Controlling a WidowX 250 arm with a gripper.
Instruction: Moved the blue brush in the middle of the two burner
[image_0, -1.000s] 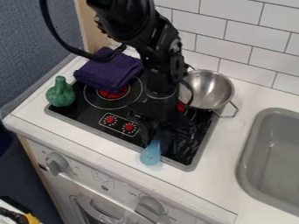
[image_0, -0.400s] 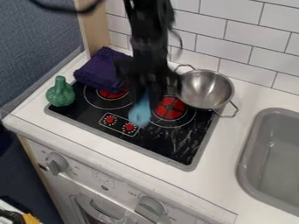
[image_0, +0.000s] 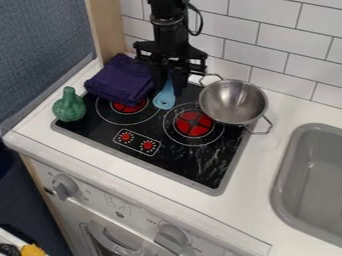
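Handle (image_0: 168, 81) up and head (image_0: 163, 102) down, the blue brush (image_0: 165, 95) hangs in my pincer (image_0: 169, 84), one finger closed in on each side of its narrow part. That grip makes sense to me: the slim end fits neatly between my fingers, and the broad end is left free to go down first onto the stove top (image_0: 175, 164). The head lies in the gap between the left burner (image_0: 129, 105) and the right burner (image_0: 194, 124), a little toward the far side of that gap, so the place asked for looks all but reached. Whether it touches the black surface or hovers just over it, I cannot tell. I come down from the far side, between the purple cloth (image_0: 121, 80) at far left and the metal pot (image_0: 234, 102) at far right, and that leaves the near part of the stove unblocked. The green vegetable (image_0: 69, 106) at the left edge is well apart from my work. What seems left is a slight draw toward the near side if a truer middle is wanted, a gentle lowering, then letting go. With the handle this upright, I judge the brush could topple toward either burner once freed, so a slow release suits it.
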